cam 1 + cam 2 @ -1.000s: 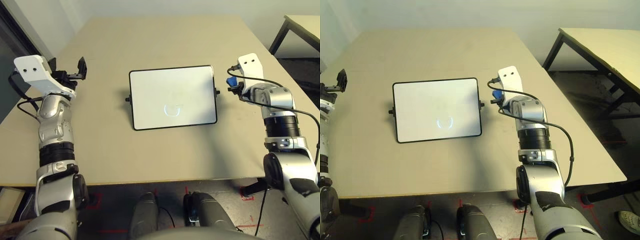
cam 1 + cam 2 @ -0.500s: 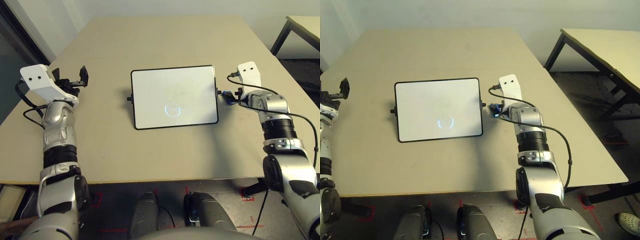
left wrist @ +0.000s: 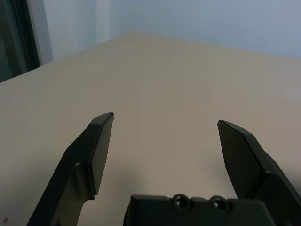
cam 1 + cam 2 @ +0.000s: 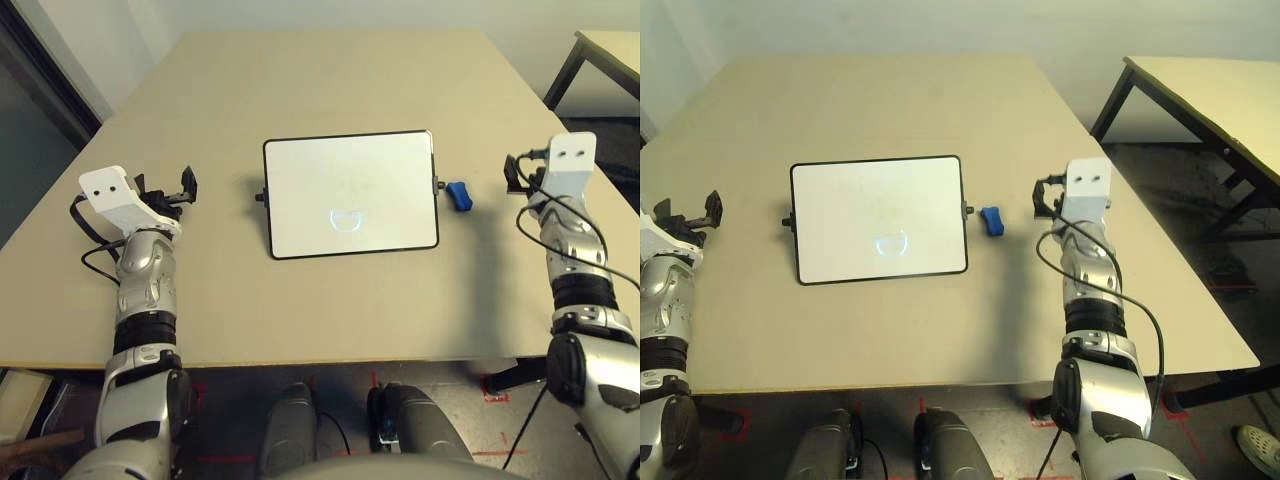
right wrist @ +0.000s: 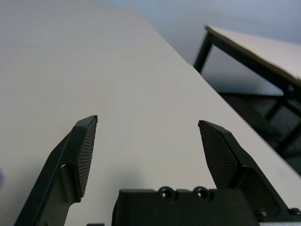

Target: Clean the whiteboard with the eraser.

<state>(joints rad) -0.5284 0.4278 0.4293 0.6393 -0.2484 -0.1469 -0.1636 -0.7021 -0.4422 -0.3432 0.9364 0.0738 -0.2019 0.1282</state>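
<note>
Left eye view: eraser (image 4: 459, 195) beside whiteboard (image 4: 350, 193); scribbles too faint to read.

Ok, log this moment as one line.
eraser: on table, right of whiteboard | left gripper: open, empty | right gripper: open, empty

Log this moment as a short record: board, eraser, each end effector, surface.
whiteboard: propped at a tilt on the table, a small curved mark near its lower middle
eraser: on the table just off the whiteboard's right edge, touched by nothing
left end effector: open, empty, over bare table off the whiteboard's left side
right end effector: open, empty, apart from the eraser on its left
table: tan, second table beyond its right side
</note>
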